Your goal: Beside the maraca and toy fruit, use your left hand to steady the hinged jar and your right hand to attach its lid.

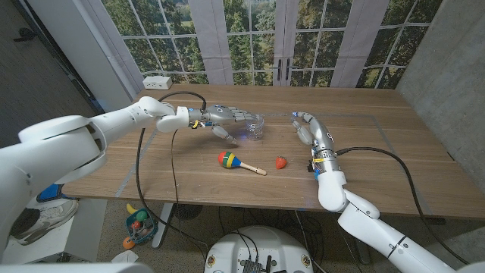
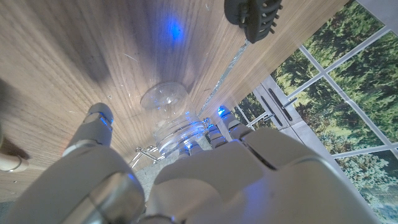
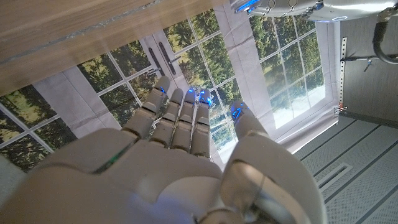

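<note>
Toward the table's (image 1: 379, 167) far middle: clear hinged jar (image 1: 255, 127), left hand (image 1: 220, 120) cupped around it, fingers on the glass. Lid (image 2: 163, 98) apparently swung open beside it. Right hand (image 1: 312, 130) well apart, holding nothing, fingers loosely extended. Nearer: maraca (image 1: 231, 161), toy fruit (image 1: 281, 162). Best: keep jar pinned firm, bring right hand across slowly, press lid squarely.

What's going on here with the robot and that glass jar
The robot's left hand has reached across the wooden table and has its fingers around a clear hinged jar, steadying it. The right hand waits a little to the side of the jar with fingers apart, holding nothing, so the lid does not look attached yet. A colourful maraca and a small red toy fruit lie nearer the robot, untouched.
</note>
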